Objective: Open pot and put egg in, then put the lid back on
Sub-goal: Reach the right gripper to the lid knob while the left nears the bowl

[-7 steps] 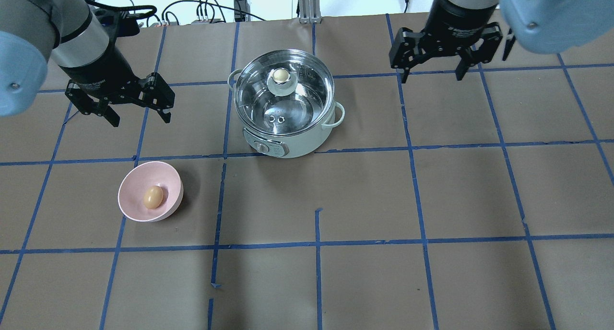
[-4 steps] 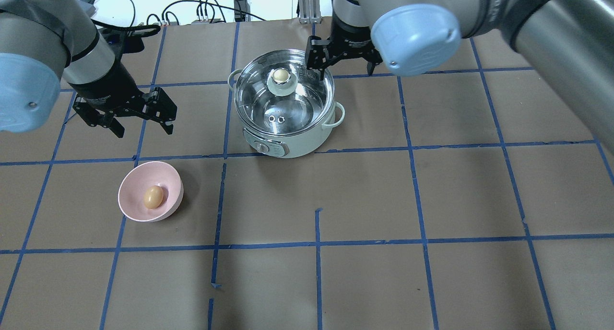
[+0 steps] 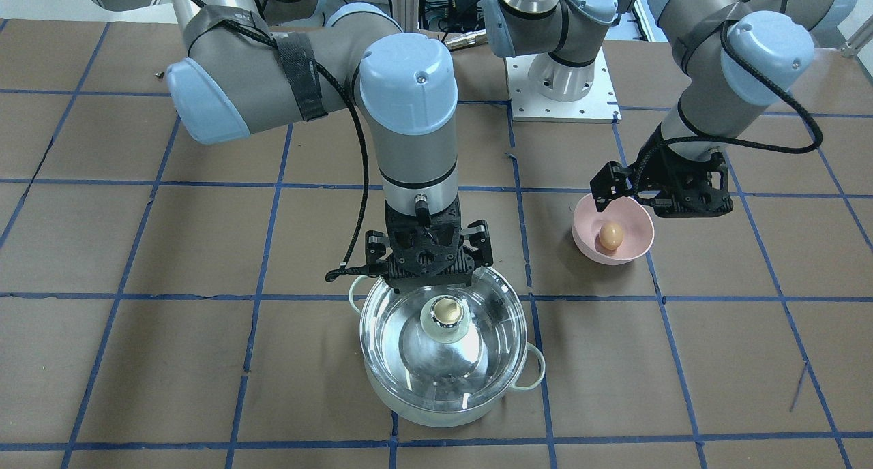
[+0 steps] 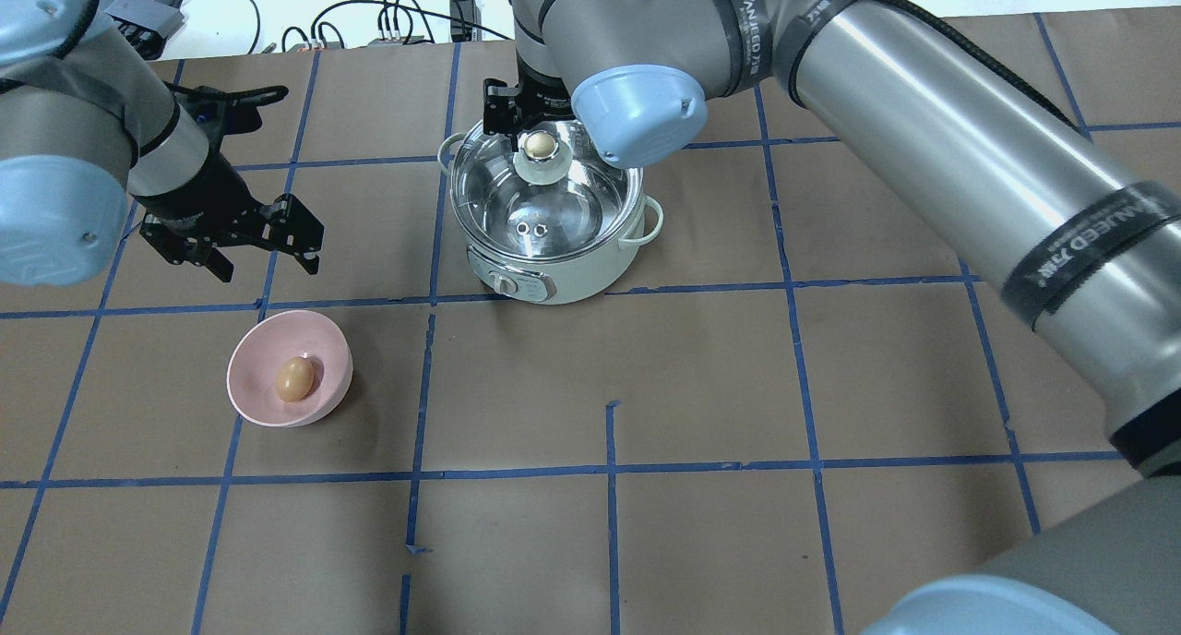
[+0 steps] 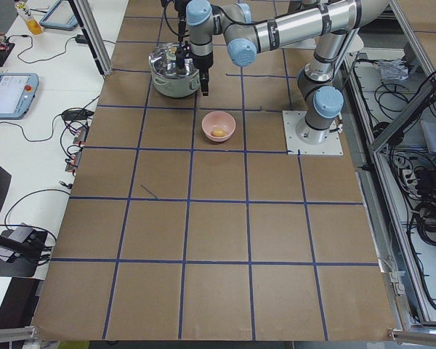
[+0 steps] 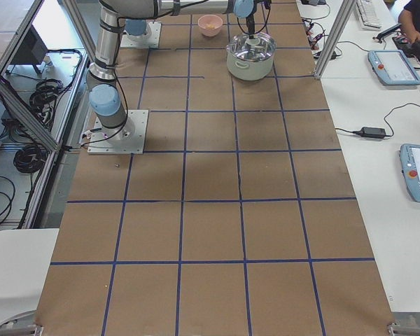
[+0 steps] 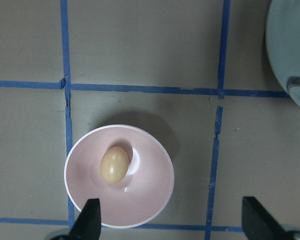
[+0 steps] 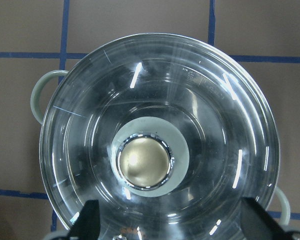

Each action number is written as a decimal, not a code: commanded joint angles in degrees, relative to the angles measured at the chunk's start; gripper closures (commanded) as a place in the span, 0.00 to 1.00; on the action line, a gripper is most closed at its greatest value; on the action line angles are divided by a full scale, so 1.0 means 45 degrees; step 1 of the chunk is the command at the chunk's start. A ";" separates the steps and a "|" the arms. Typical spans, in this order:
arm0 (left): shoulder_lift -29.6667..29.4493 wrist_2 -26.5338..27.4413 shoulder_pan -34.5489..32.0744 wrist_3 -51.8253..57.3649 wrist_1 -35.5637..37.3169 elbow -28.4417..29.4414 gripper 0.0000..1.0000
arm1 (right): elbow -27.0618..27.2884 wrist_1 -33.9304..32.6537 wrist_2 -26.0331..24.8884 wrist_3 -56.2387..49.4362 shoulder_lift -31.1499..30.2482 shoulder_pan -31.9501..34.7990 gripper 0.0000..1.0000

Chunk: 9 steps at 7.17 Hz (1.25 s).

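The pot [image 4: 572, 280] stands at the back middle of the table, but at the near middle in the front view [image 3: 436, 411]. The glass lid [image 4: 563, 206] sits on it, with its gold-topped knob [image 4: 541, 146] upright. My right gripper [image 3: 428, 275] is open and hovers just above the lid [image 3: 443, 367]; the knob [image 8: 145, 160] shows between its fingertips [image 8: 87, 220]. The egg [image 4: 294, 378] lies in a pink bowl [image 4: 258, 381]. My left gripper [image 4: 266, 261] is open and empty, above and just behind the bowl. The egg [image 7: 114, 165] shows in the left wrist view.
The right arm's long forearm [image 4: 969, 173] crosses the right half of the table. Cables and power supplies [image 4: 406, 17] lie along the far edge. The arms' base plate [image 3: 563, 94] is on the robot's side. The pot has a control dial [image 4: 506, 282] on its front.
My right gripper has swung from the far right of the table to over the pot's lid. My left gripper has moved a little nearer to the pink bowl.
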 commanded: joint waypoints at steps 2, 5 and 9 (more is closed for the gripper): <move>0.0789 -0.0286 -0.0435 0.0507 -0.0419 -0.0370 0.00 | -0.0234 -0.1312 -0.0057 0.0533 0.0875 0.0122 0.00; 0.0783 -0.0324 -0.0532 0.1134 -0.0477 -0.0228 0.00 | -0.0118 -0.1507 -0.0233 0.0494 0.0934 0.0122 0.07; 0.0221 -0.0286 0.0636 0.1991 -0.0050 -0.1321 0.02 | 0.0000 -0.1547 -0.0136 0.0377 0.0895 0.0122 0.74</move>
